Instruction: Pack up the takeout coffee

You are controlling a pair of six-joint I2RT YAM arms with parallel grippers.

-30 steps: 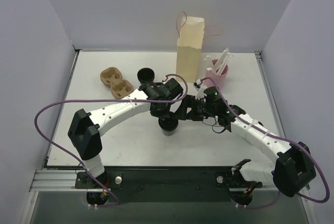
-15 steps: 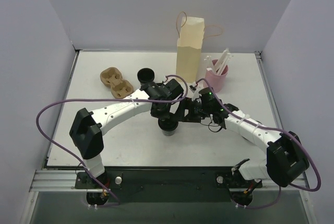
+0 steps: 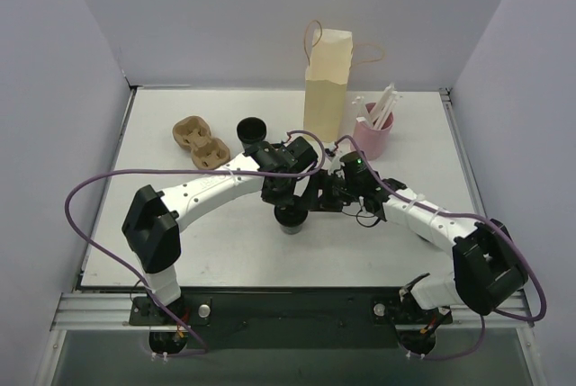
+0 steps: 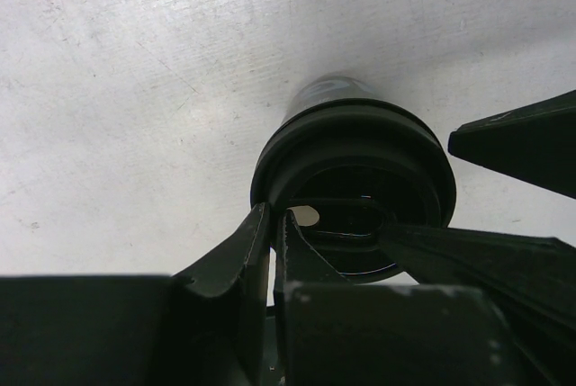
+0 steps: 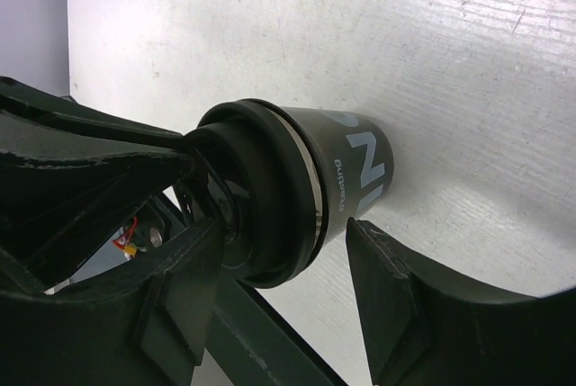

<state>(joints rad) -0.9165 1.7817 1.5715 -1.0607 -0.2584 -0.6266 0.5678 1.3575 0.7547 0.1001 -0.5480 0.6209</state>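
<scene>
A black takeout coffee cup [image 3: 291,219] stands upright mid-table, its white lettering [image 5: 364,166] showing in the right wrist view. A black lid [image 4: 353,163] sits on top of it. My left gripper [image 4: 271,220] comes down from above and is shut on the lid's rim [image 5: 270,193], one finger inside and one outside. My right gripper [image 5: 286,264] reaches in from the right, open, with a finger on each side of the cup's upper wall. A gap shows between the cup and its nearer fingertip [image 5: 373,251]. In the top view both grippers crowd over the cup.
A tall paper bag [image 3: 328,89] with handles stands open at the back. A pink cup of white stirrers [image 3: 373,134] is to its right. A cardboard cup carrier [image 3: 200,140] and a second black cup [image 3: 251,129] sit back left.
My right arm has come down at the cup and its jaws have narrowed around it. The left gripper has stayed shut on the lid.
</scene>
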